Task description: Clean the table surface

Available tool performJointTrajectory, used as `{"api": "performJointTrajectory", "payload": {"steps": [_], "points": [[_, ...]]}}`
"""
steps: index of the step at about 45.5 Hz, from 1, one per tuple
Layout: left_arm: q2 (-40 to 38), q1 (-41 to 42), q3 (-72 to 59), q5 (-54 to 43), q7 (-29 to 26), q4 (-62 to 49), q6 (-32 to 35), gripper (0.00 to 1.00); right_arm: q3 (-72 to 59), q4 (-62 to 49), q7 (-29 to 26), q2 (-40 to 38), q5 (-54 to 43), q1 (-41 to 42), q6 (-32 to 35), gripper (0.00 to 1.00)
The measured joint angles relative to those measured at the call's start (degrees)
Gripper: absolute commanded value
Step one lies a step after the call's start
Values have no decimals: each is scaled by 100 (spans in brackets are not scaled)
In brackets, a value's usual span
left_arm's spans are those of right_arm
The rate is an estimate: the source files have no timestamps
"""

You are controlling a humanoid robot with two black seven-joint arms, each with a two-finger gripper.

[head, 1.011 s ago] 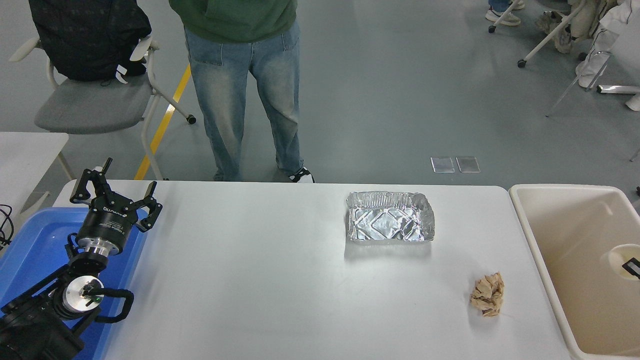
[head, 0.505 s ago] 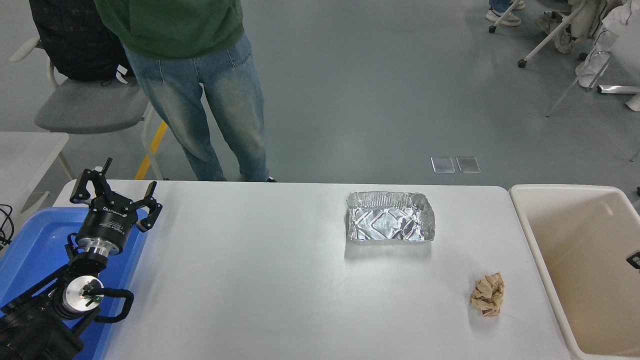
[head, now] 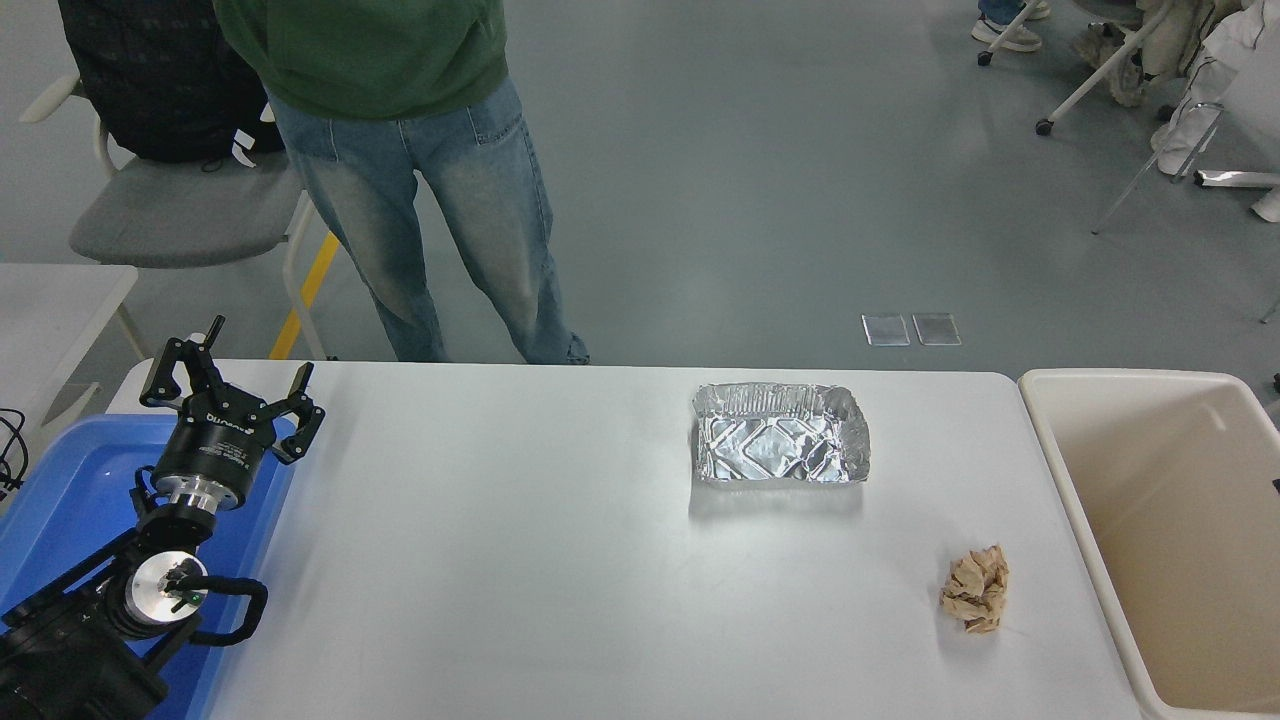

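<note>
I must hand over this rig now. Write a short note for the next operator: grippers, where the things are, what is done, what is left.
Left gripper: open, empty, parked over the blue bin at the table's left end.
Right gripper: not in view.
The table surface holds two things: an empty foil tray right of centre toward the far edge, and a crumpled brown paper ball near the right end.
The cream tub stands just past the right edge; nothing shows in its visible part.
Done: nothing that can be seen.
Left: probably clear away tray and paper ball.
A person stands at the far side.
</note>
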Motion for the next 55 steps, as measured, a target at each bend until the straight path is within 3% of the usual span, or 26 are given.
{"api": "performJointTrajectory", "payload": {"steps": [12, 28, 39, 55], "points": [[0, 0, 1, 0, 0, 5, 4, 99, 385, 0, -1, -333, 1020, 224, 1203, 99], [1, 0, 1, -1, -4, 6, 4, 99, 1094, 262, 8, -570, 1392, 531, 1676, 99], [2, -6, 2, -1, -4, 7, 5, 99, 2395, 1933, 40, -1223, 1417, 212, 1805, 99], [1, 0, 2, 0, -3, 7, 4, 99, 2951, 4171, 48, -1857, 1323, -162, 1972, 99]]}}
